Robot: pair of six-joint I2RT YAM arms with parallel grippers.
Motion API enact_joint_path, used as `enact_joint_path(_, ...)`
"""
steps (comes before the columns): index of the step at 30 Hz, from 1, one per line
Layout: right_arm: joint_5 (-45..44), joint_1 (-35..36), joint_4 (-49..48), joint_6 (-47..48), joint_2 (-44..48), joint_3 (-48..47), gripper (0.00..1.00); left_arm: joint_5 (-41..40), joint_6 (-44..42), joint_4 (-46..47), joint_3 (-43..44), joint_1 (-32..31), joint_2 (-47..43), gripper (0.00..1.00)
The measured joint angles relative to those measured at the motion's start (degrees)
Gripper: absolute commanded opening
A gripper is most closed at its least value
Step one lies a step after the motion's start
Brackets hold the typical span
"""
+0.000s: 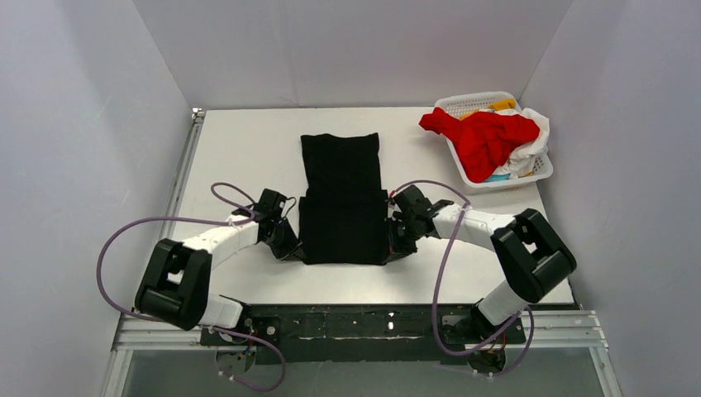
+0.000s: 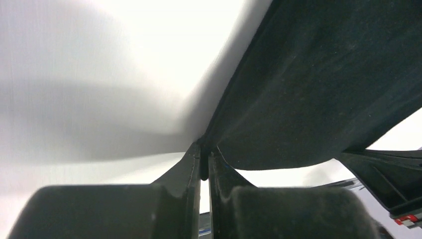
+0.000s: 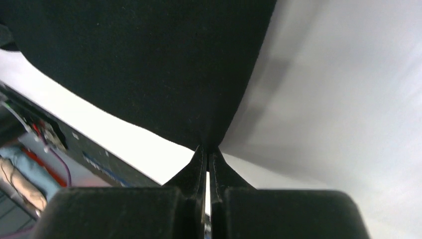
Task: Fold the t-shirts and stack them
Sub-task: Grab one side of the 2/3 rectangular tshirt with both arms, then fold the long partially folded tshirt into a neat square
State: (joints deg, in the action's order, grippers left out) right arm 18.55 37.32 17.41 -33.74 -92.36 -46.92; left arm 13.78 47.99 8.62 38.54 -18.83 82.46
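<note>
A black t-shirt (image 1: 341, 194) lies as a long narrow strip down the middle of the table. My left gripper (image 1: 291, 248) is shut on its near left corner, and the cloth (image 2: 318, 89) runs up and right from the pinched fingers (image 2: 194, 164). My right gripper (image 1: 393, 245) is shut on the near right corner, with the cloth (image 3: 149, 64) spreading up and left from its tips (image 3: 207, 149). The near edge looks lifted a little off the table. A red t-shirt (image 1: 484, 139) hangs over the basket's left side, with white (image 1: 533, 141) and yellow (image 1: 502, 104) cloth beside it.
A white lattice basket (image 1: 471, 103) stands at the table's far right corner. White walls close in the left, back and right sides. A black metal rail (image 1: 364, 322) with the arm bases runs along the near edge. Purple cables loop beside both arms.
</note>
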Motion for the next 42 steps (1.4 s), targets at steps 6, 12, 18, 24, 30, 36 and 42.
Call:
enact_joint_path(6,1.42,4.96,6.49,-2.32,12.33,7.41,0.01,-2.49,2.64,-9.92,-8.83,-5.77,-15.41,0.00)
enact_joint_path(12,4.63,7.61,12.26,-5.55,25.99,9.01,0.01,-1.88,3.61,-24.79,-9.35,-7.56,-35.89,0.00)
enact_joint_path(18,6.23,7.30,17.92,-4.28,30.32,1.49,0.01,-3.19,2.27,-32.74,0.92,-7.87,-40.63,0.00)
enact_joint_path(24,5.60,0.94,22.82,2.58,23.45,-14.82,0.01,-7.39,-1.20,-32.61,10.84,-7.15,-31.21,0.00)
enact_joint_path(30,4.74,-5.53,23.54,6.73,12.66,-26.51,0.01,-8.22,-4.76,-28.55,23.43,-2.19,-15.06,0.00)
enact_joint_path(36,6.62,-10.29,22.62,7.04,2.12,-35.06,0.01,-8.04,-7.50,-25.11,33.92,3.91,-1.42,0.00)
enact_joint_path(42,8.85,-13.40,22.14,7.23,-7.69,-45.20,0.01,-5.95,-9.53,-22.93,42.71,7.34,9.29,0.00)
